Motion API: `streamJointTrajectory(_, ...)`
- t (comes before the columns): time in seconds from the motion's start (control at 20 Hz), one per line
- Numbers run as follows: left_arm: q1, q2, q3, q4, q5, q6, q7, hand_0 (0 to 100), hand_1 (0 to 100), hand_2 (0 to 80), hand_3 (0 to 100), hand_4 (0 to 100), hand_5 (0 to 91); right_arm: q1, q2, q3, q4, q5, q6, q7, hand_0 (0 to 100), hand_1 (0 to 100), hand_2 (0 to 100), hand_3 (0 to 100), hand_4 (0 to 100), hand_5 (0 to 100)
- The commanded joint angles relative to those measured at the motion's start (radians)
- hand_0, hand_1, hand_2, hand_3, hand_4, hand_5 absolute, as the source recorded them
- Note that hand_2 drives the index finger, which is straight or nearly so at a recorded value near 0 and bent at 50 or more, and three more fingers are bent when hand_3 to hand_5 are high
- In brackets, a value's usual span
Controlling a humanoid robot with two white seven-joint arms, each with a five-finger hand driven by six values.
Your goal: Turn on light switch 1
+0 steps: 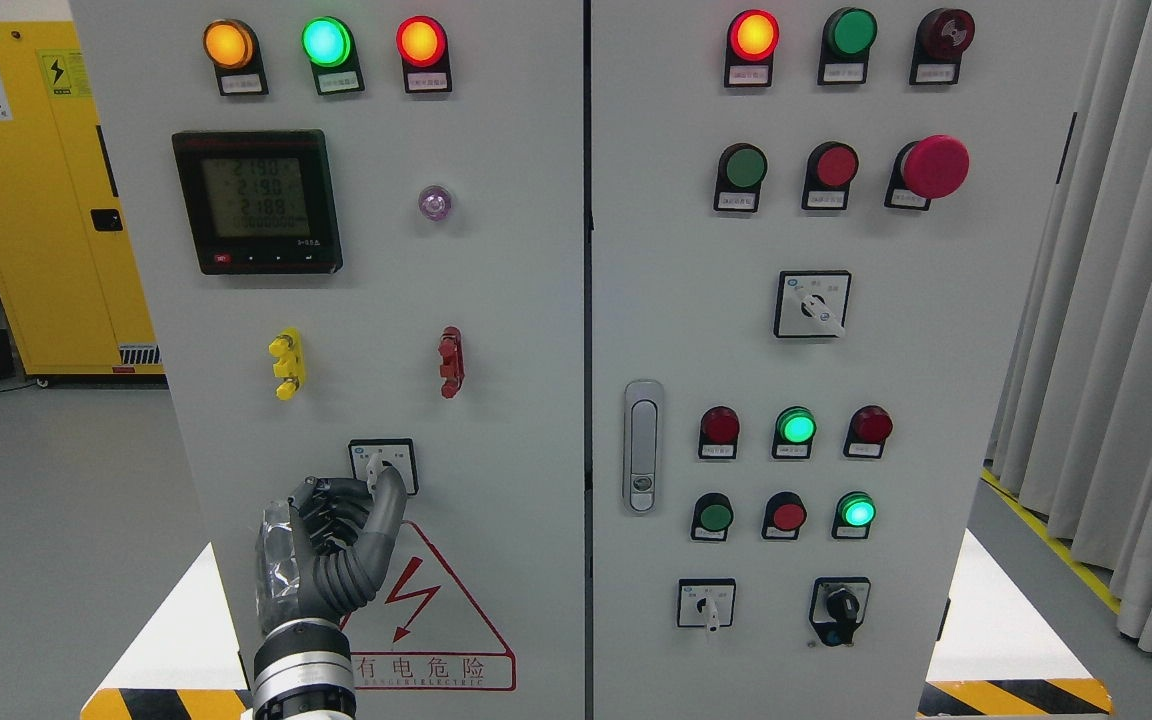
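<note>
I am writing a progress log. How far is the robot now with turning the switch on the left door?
Done: the left hand has reached the rotary switch on the left door. In hand: its fingers are at the knob, though a firm grip cannot be confirmed. Left: turning the knob; whether it has turned at all is unclear. The right hand is out of view.

Matt painted metal cabinet [536,400]; glossy plastic lamps [326,42].
</note>
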Motion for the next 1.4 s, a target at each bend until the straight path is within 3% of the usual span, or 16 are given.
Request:
streamJointTrajectory(0.0, -0.001, -0.001, 0.000, -0.002, 0.000, 0.000, 0.001, 38, 61, 59.8, 81, 90, 85.0, 0.000, 0.000, 0.000, 0.000, -0.029, 0.001, 0.001, 0, 50, 4, 0, 0, 0)
streamJointTrajectory(1.35, -0.003, -0.001, -0.002, 0.000, 0.009, 0.004, 0.009, 37, 63, 60.4, 81, 90, 85.5, 0.001, 0.000, 0.000, 0.000, -0.029, 0.001, 0.001, 0, 50, 4, 0, 0, 0)
